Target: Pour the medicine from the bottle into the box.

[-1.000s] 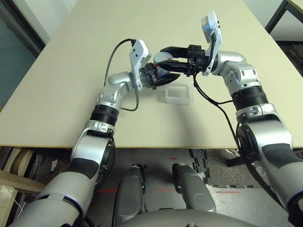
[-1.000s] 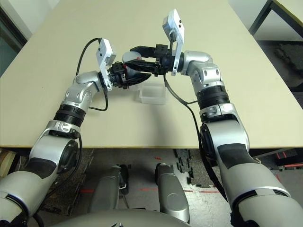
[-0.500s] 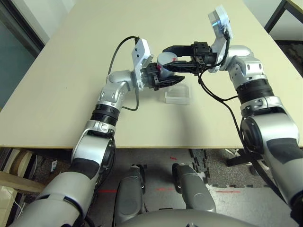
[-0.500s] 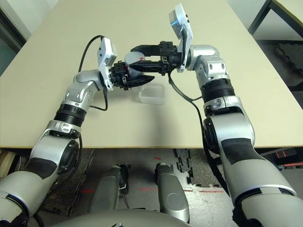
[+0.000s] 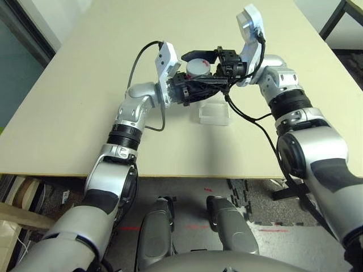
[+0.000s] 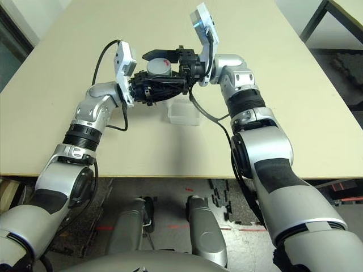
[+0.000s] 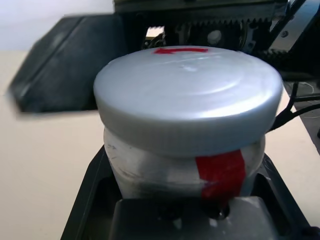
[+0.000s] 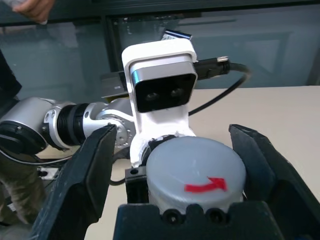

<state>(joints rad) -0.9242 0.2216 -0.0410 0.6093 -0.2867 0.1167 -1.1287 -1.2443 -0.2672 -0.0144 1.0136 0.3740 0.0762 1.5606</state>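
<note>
Above a pale tabletop [image 5: 68, 85], the robot's two arms meet over the bottle [image 7: 185, 165], which the left gripper [image 5: 190, 90] clamps around its grey-white body, the red label stripe showing between the black fingers. The grey cap [image 8: 197, 172] with its red mark is on the bottle's mouth. The right gripper [image 5: 201, 67] reaches in from the opposite side with its jaws spread wide, one finger [image 8: 85, 175] on each side of the cap and daylight between each finger and the cap's rim. A second ago those fingers were drawn in tight at the cap; they now stand well apart. The right wrist has also swung, so its white camera housing [image 5: 251, 25], tipped outward half a second ago, now stands more upright and nearer the left arm's. The left arm has kept its place. The clear box [image 5: 214, 113] sits on the table at about 5 o'clock from the bottle, near it and lower in the head view, where it was before. The medicine cannot be made out with the cap on.
</note>
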